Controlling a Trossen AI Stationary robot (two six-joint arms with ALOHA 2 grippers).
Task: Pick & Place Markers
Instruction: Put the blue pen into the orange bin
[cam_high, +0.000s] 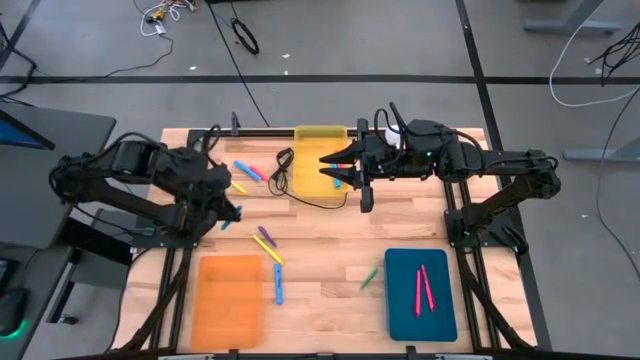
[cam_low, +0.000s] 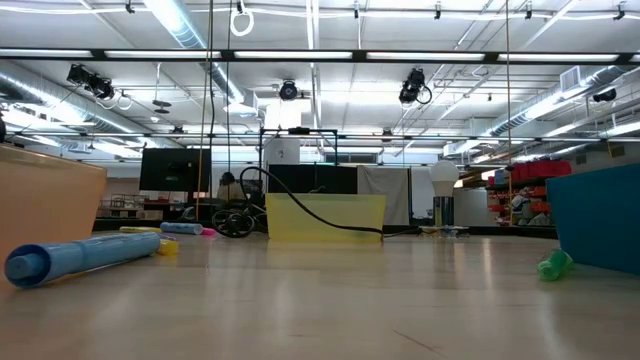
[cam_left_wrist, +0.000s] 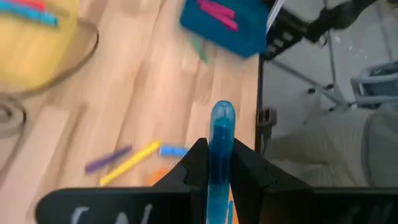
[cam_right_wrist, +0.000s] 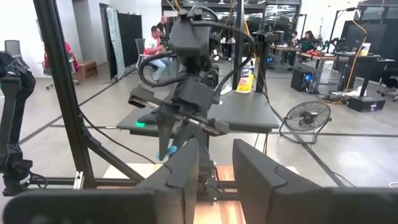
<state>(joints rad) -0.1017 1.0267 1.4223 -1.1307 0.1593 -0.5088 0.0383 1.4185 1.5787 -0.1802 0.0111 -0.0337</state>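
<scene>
A blue marker (cam_left_wrist: 222, 146) is clamped in the closed left gripper (cam_high: 231, 212), raised near the worktop's left edge. The right gripper (cam_high: 331, 160) is held part-open and empty above the yellow tray (cam_high: 313, 140) at the far edge. Other markers are strewn mid-worktop; two lie in the teal tray (cam_high: 402, 300).

Black cable (cam_high: 300, 190) beside yellow tray (cam_high: 318, 135)

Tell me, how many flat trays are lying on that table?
3. A yellow tray sits at the far edge between the two arms, an orange tray at the near left, and a teal tray at the near right with two pink markers inside.
</scene>
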